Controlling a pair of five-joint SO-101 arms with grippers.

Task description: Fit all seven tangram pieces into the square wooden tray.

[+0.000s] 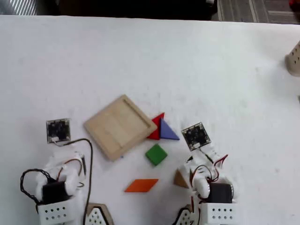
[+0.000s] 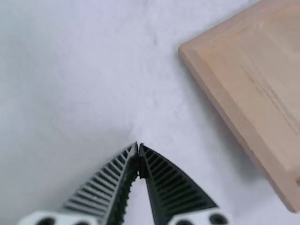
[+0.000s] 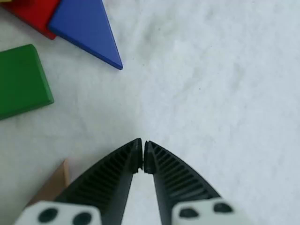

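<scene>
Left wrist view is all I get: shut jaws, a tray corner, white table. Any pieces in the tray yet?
Observer: None that I can see. In the high view the tray shows only bare wood inside.
Operator: Where are the pieces then?
Observer: On the table on the right arm's side of the tray: a red triangle at its edge with a blue triangle against it, and a green square and an orange parallelogram nearer the arms.
Operator: Right arm holding anything?
Observer: No. The right gripper has its jaws shut on nothing, over the table, with a tan triangle beside it.
</scene>
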